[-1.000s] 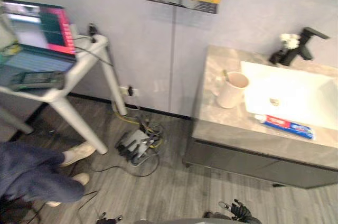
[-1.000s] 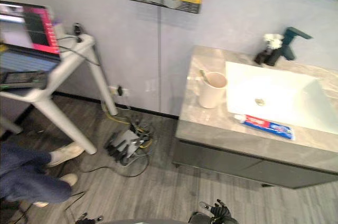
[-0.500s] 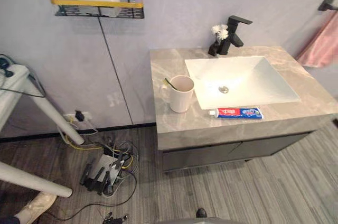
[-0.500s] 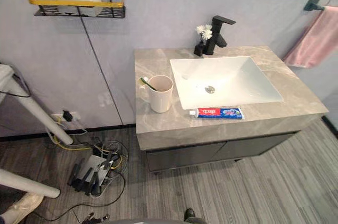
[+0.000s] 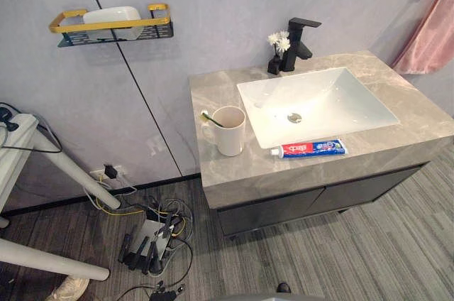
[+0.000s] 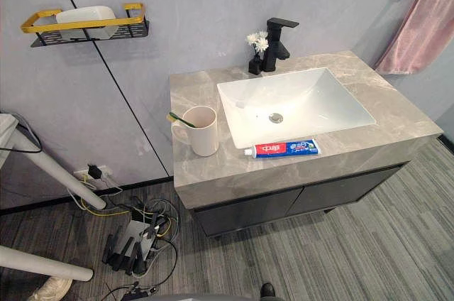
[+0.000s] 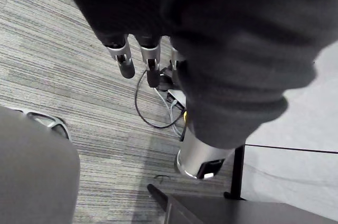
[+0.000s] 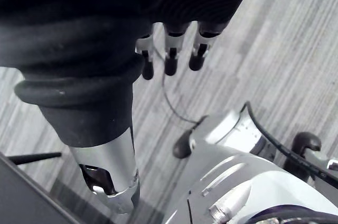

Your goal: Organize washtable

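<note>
Toothpaste point(image 5: 308, 148) lying crosswise at the counter's point(image 5: 213, 99) front edge, between sink point(image 5: 352, 121) and rim, right of the cup point(image 5: 229, 130), probably nearer the right arm; left hand point(image 7: 123, 58) and right hand point(image 8: 171, 55) hang slack, empty, over the floor point(image 7: 63, 76).

Bathroom: washtable point(image 5: 234, 173) with sink point(image 5: 316, 106), faucet point(image 5: 298, 38), pink towel point(image 5: 434, 31).

Grey stone-look worktop point(image 5: 213, 95) with a white basin point(image 5: 333, 95) sunk into it. Sitting on it: a cream mug point(image 5: 230, 133) with a toothbrush point(image 5: 211, 118) inside, just beside the basin. A toothpaste tube point(image 5: 308, 148) lies flat along the front edge, and a black tap point(image 5: 298, 38) and a small dark vase point(image 5: 275, 56) of white flowers stand at the back. All of it is well apart from the left hand's fingers point(image 7: 125, 65) and the right hand's fingers point(image 8: 170, 63), which hang over the floor point(image 7: 63, 76).
</note>
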`<state>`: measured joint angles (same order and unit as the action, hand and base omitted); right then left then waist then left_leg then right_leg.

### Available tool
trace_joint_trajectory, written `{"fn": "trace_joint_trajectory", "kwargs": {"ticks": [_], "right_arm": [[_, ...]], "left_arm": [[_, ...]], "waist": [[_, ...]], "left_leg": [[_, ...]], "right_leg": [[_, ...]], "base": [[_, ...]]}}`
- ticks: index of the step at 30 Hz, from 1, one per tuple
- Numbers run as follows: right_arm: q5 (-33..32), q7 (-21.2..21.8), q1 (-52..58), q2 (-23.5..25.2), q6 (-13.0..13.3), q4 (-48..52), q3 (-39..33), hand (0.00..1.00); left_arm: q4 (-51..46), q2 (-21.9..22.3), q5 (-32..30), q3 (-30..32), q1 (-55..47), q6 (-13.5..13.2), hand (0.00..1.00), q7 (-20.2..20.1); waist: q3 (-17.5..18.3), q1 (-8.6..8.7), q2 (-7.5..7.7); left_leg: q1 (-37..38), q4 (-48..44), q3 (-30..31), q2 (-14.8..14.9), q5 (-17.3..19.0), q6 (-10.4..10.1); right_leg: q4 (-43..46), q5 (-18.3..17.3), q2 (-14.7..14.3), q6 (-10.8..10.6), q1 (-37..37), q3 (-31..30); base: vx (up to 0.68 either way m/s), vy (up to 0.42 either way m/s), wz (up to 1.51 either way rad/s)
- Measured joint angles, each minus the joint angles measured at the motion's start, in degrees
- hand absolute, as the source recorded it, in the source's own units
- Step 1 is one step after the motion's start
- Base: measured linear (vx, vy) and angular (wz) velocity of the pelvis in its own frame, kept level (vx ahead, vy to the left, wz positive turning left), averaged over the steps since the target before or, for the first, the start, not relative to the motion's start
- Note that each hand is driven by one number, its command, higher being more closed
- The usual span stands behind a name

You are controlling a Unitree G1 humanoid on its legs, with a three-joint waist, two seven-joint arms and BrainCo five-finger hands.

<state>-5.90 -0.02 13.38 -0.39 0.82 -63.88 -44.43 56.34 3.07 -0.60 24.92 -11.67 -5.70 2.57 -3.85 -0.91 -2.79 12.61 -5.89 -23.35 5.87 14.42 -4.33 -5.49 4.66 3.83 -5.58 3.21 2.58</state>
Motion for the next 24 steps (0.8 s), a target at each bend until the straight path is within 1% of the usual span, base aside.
{"fn": "trace_joint_trajectory", "kwargs": {"ticks": [2, 6, 7, 10, 13, 15, 16, 17, 18, 19, 20, 21, 22, 23, 24], "right_arm": [[0.0, 0.0, 0.0, 0.0, 0.0, 0.0, 0.5, 0.00], [0.1, 0.2, -0.5, -0.2, 0.7, 0.0, 6.3, 0.00], [0.1, 0.2, -0.7, -0.5, 1.3, 0.1, 8.0, 0.00], [1.0, 0.2, -1.2, -1.5, 2.3, 0.0, 14.2, 0.00], [1.9, 0.3, -2.1, -2.2, 3.0, -0.6, 16.7, 0.00], [2.1, 0.3, -2.8, -2.7, 3.2, -1.7, 18.7, 0.00], [2.2, 0.3, -3.0, -2.9, 3.2, -2.3, 19.2, 0.00], [2.2, 0.4, -3.0, -3.1, 3.2, -2.4, 20.0, 0.00], [2.4, 0.4, -3.0, -3.1, 3.2, -2.5, 20.1, 0.00], [2.6, 0.7, -3.0, -3.1, 3.2, -2.5, 20.1, 0.00], [2.8, 1.5, -2.9, -3.3, 3.1, -2.5, 20.2, 0.00], [3.3, 1.6, -2.9, -3.6, 3.0, -2.6, 20.3, 0.00], [3.6, 1.7, -2.9, -3.8, 3.0, -2.6, 20.4, 0.00], [4.4, 1.9, -3.1, -4.3, 3.0, -2.5, 21.1, 0.00], [4.8, 2.3, -3.1, -4.8, 3.0, -2.3, 22.2, 0.00]], "left_arm": [[0.0, 0.0, 0.0, 0.0, 0.0, 0.0, 0.00, 0.0], [0.5, -0.5, 0.0, -0.1, 0.0, -0.4, 0.00, 0.0], [0.9, -0.6, 0.0, -0.2, 0.0, -0.4, 0.00, 0.0], [4.1, -2.7, 0.0, -1.3, 0.1, -0.4, 0.00, 0.1], [6.1, -4.4, 0.0, -2.3, 0.4, -0.3, 0.00, 0.1], [7.4, -5.0, 0.0, -2.2, 0.3, -0.1, 0.00, 0.1], [8.0, -5.3, 0.1, -1.5, 0.2, 0.3, 0.00, 0.1], [8.8, -5.3, 0.3, 1.2, 0.3, 0.4, 0.00, 0.1], [9.0, -5.2, 0.7, 3.4, 0.2, 0.5, 0.00, 0.2], [9.0, -5.1, 1.6, 7.9, 0.0, 0.8, 0.00, 0.2], [8.9, -5.6, 3.6, 14.6, 0.0, 1.1, 0.00, 0.5], [8.1, -6.6, 5.8, 21.2, -0.1, 1.5, 0.00, 1.6], [7.2, -7.2, 7.0, 24.1, -0.3, 1.6, 0.00, 2.1], [4.2, -8.5, 9.1, 29.5, -0.7, 1.8, 0.00, 3.1], [-0.6, -9.8, 10.4, 33.8, -0.9, 1.9, 0.00, 4.6]], "waist": [[0.0, 0.05, 0.03], [-0.1, -0.10, 0.47], [-0.1, -0.16, 0.59], [0.0, -0.25, 1.57], [0.0, -0.20, 2.24], [0.2, -0.47, 2.47], [0.3, -0.95, 2.54], [0.3, -1.46, 2.68], [0.4, -1.52, 2.74], [0.3, -1.50, 2.55], [0.3, -1.46, 2.57], [0.4, -1.54, 2.61], [0.4, -1.63, 2.58], [0.5, -1.92, 2.43], [0.6, -2.82, 2.16]], "left_leg": [[-0.2, 0.0, 0.6, -0.1, -0.1, 0.2], [-1.7, 0.0, 3.6, -0.9, -0.7, 0.6], [-2.0, 0.0, 4.6, -1.0, -0.8, 0.7], [-2.8, -0.3, 8.8, -1.7, -1.1, 1.2], [-3.9, -1.1, 10.6, -2.2, -1.1, 1.2], [-3.9, -1.3, 11.2, -2.6, -1.1, 1.2], [-3.9, -1.3, 11.7, -2.8, -1.1, 1.2], [-3.8, -1.3, 12.4, -3.0, -1.1, 1.2], [-3.8, -1.3, 12.4, -3.1, -1.1, 1.2], [-3.9, -1.3, 12.4, -3.2, -1.1, 1.2], [-3.9, -1.2, 12.5, -3.2, -1.1, 1.2], [-3.8, -1.2, 12.7, -3.2, -1.1, 1.2], [-3.8, -1.2, 12.8, -3.2, -1.1, 1.2], [-3.9, -1.2, 13.3, -3.2, -1.1, 1.2], [-4.0, -1.2, 13.9, -3.2, -1.1, 1.2]], "right_leg": [[0.0, 0.0, 0.2, 0.0, 0.0, 0.4], [-0.2, 0.0, 0.9, 0.0, 0.0, 2.4], [-0.3, 0.0, 1.0, 0.0, 0.0, 2.6], [-0.5, 0.0, 1.5, 0.0, -0.1, 3.4], [-0.5, 0.3, 2.0, -0.2, -0.8, 3.2], [-0.5, 0.7, 2.1, -0.3, -1.2, 2.3], [-0.5, 0.9, 2.1, -0.3, -1.6, 1.4], [-0.5, 1.1, 2.1, -0.3, -1.9, 0.7], [-0.5, 1.3, 2.1, -0.3, -2.1, 0.4], [-0.5, 1.4, 2.1, -0.3, -2.4, 0.4], [-0.5, 1.4, 2.0, -0.3, -2.5, 0.2], [-0.5, 1.5, 2.0, -0.3, -2.4, 0.3], [-0.5, 1.5, 2.0, -0.3, -2.4, 0.3], [-0.5, 1.7, 2.0, -0.3, -2.4, 0.4], [-0.5, 1.8, 1.9, -0.2, -2.4, 0.5]], "base": [[-0.01, -0.008, 0.15], [-0.04, -0.043, 0.31], [-0.06, -0.059, 0.22], [-0.05, -0.055, 0.20], [-0.06, -0.037, 0.00], [-0.05, -0.021, -0.20], [-0.06, -0.020, -0.34], [-0.06, -0.020, -0.34], [-0.04, -0.022, -0.25], [-0.04, -0.024, -0.18], [-0.05, -0.033, -0.10], [-0.04, -0.030, -0.02], [-0.04, -0.030, 0.05], [-0.04, -0.032, 0.06], [-0.05, -0.034, 0.05]]}}
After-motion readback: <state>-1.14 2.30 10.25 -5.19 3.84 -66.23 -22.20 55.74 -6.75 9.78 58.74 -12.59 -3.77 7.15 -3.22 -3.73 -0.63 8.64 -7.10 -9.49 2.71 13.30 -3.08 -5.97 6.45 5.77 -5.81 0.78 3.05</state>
